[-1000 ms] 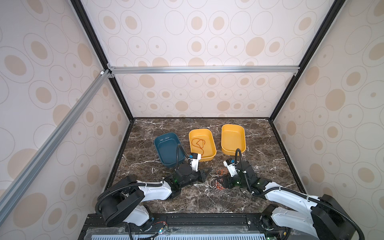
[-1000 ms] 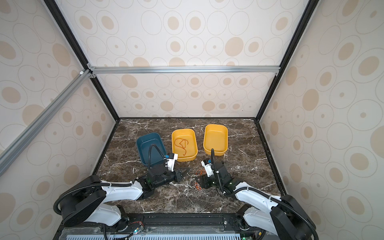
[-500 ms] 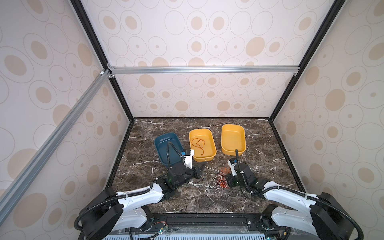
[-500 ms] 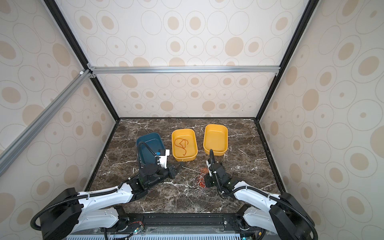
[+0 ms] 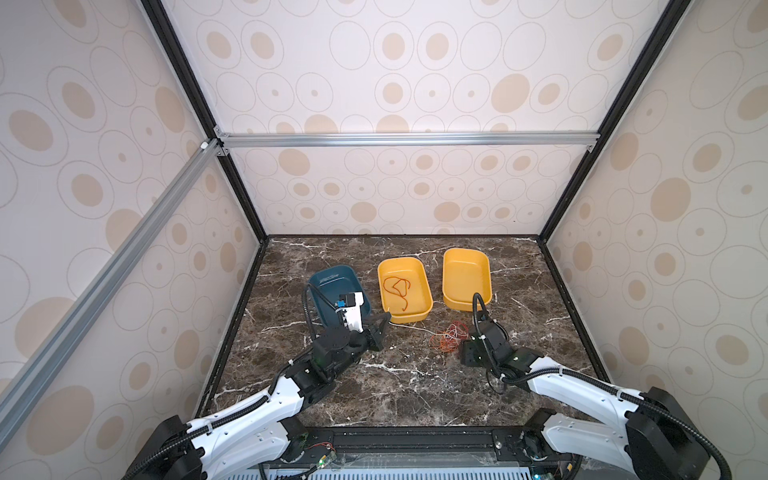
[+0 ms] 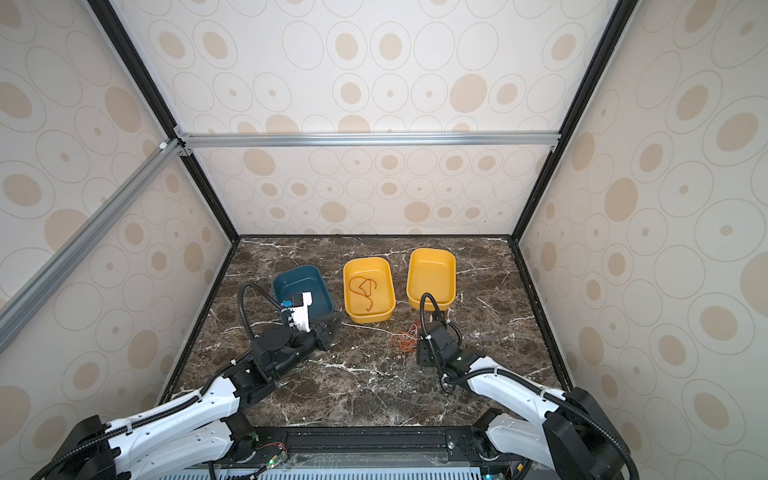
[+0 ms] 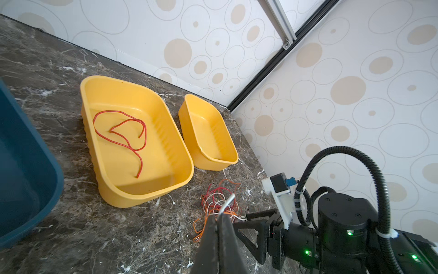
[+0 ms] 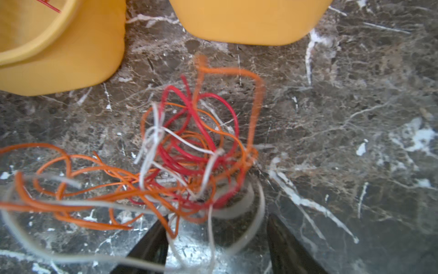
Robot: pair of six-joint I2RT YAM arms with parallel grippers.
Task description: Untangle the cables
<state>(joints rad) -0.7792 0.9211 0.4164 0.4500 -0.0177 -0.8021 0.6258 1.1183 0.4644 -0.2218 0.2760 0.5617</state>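
orange, red and white cables knotted on marble, right of centre
risk: a leftward pull may tighten the knot or drag all cables, since nothing pins them. left gripper is clamped on the white cable; right gripper stands wide, cables just beyond its tips.

Bright, even, diffuse light; shadows faint and soft. Both top views wide-angle, walls bowed toward edges. Right wrist view: cables motion-blurred, pale glare on desk.
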